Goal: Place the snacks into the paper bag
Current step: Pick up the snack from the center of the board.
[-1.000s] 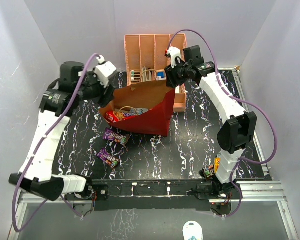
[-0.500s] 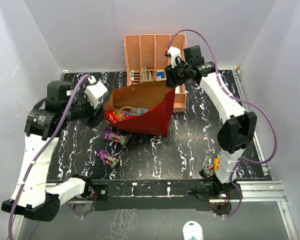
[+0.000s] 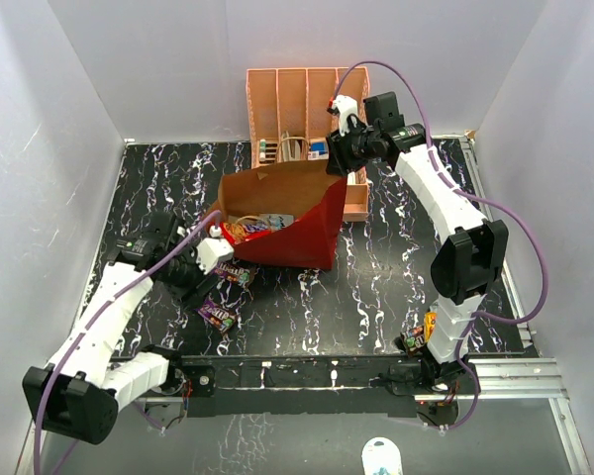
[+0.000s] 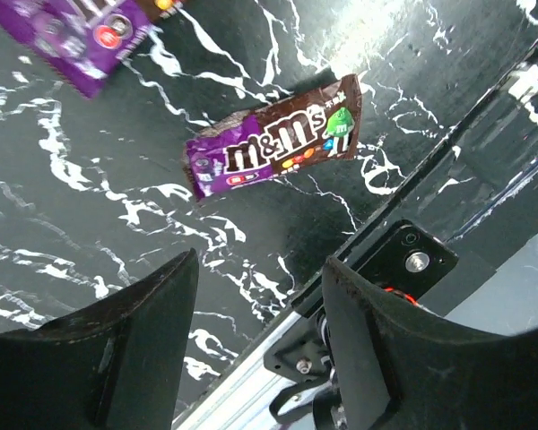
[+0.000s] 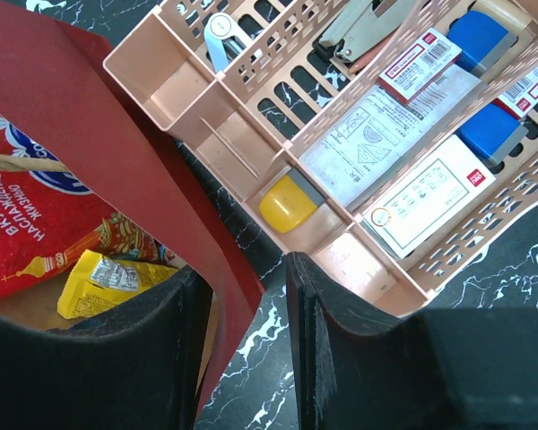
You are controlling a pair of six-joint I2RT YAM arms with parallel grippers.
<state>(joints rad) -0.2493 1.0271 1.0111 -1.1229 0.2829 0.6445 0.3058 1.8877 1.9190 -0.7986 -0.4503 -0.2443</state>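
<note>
The dark-red paper bag lies open toward the left, with a red chip bag and a blue-grey pouch inside. Two purple candy bars lie in front of it, one close to the bag and one nearer. My left gripper is open and empty, well above the table to the left of them. In the left wrist view the M&M's wrapper lies just ahead of the gripper. My right gripper is part open at the bag's rim. A yellow packet also shows inside the bag.
The peach slotted organizer with small boxes stands right behind the bag, and its rim is close to my right fingers. Small yellow and dark packets lie by the right arm's base. The table's front rail is close ahead of the left gripper.
My left arm has swung from beside the bag's left rim down and toward the near edge, to the purple candy bars. The right arm and the bag have not moved.
</note>
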